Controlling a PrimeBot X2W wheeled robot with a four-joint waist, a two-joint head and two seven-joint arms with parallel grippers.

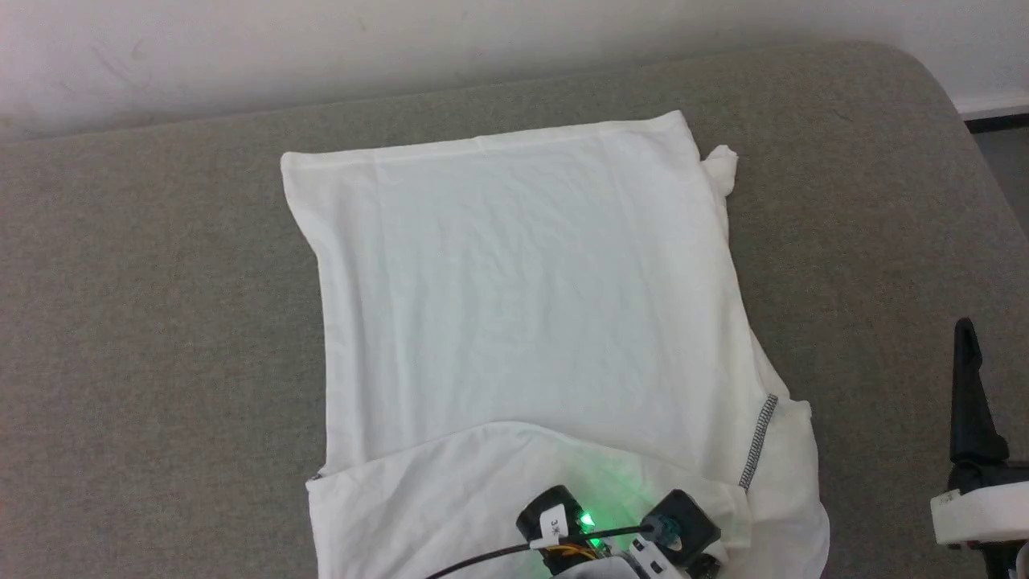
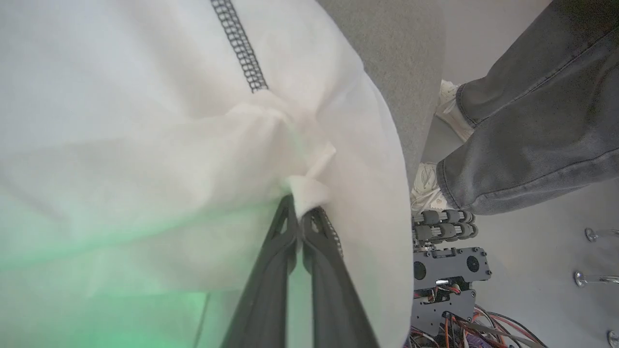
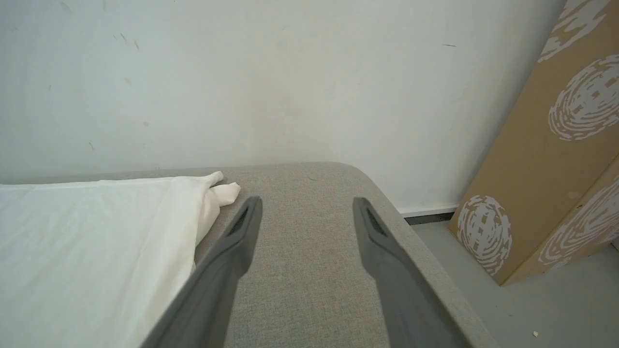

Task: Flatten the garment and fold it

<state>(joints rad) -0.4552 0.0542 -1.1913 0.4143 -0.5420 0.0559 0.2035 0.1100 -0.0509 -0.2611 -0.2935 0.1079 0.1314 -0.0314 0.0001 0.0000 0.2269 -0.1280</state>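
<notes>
The white garment [image 1: 522,305] lies spread on a grey fabric surface [image 1: 161,322], its hem at the far side. A grey-black zigzag seam [image 1: 759,442] shows at its near right. A near flap of the cloth is folded up over the body, with my left wrist [image 1: 619,531] above it. In the left wrist view my left gripper [image 2: 301,211] is shut on a pinched bunch of the garment [image 2: 145,121] just below the seam [image 2: 240,48]. My right gripper [image 3: 307,205] stands open over bare grey surface, to the right of the garment [image 3: 87,241]. Its dark finger [image 1: 969,386] rises at the right edge.
A bunched sleeve end [image 1: 721,165] pokes out at the garment's far right corner. The white wall [image 1: 402,48] runs behind the surface. A person's legs in grey jeans [image 2: 532,121] stand beside the robot's base [image 2: 447,270]. Patterned cardboard boxes [image 3: 556,145] lean at the right.
</notes>
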